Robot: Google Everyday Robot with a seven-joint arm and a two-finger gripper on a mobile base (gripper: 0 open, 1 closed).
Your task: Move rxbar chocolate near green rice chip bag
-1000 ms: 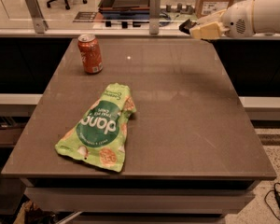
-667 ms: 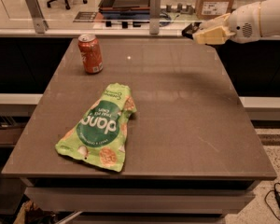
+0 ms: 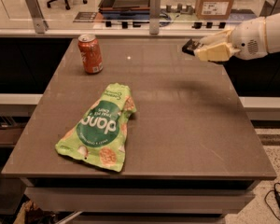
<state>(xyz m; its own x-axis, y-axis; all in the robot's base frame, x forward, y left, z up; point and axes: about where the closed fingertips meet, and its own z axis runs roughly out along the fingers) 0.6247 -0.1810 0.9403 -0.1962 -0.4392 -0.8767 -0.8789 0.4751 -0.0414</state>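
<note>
1. Hovering above the far right part of the bench (image 3: 186,125), the end effector (image 3: 198,49) reaches in from the right edge of the view on a white arm (image 3: 266,34).
2. Its cream-coloured fingers (image 3: 214,52) are clamped on the rxbar chocolate (image 3: 190,46). The bar's dark end sticks out to the left past the fingertips.
3. The bar is held in the air, clear of the bench surface, and a soft shadow falls on the bench below it.
4. The green rice chip bag (image 3: 100,127) lies flat on the near left part of the bench. Its narrow end points toward the far side, and its lettering reads upside down in the camera view.
5. Bar and bag are well apart, the bar up at the far right and the bag down at the near left.
6. An orange soda can (image 3: 91,54) stands upright near the far left corner, beyond the bag and not touching it.
</note>
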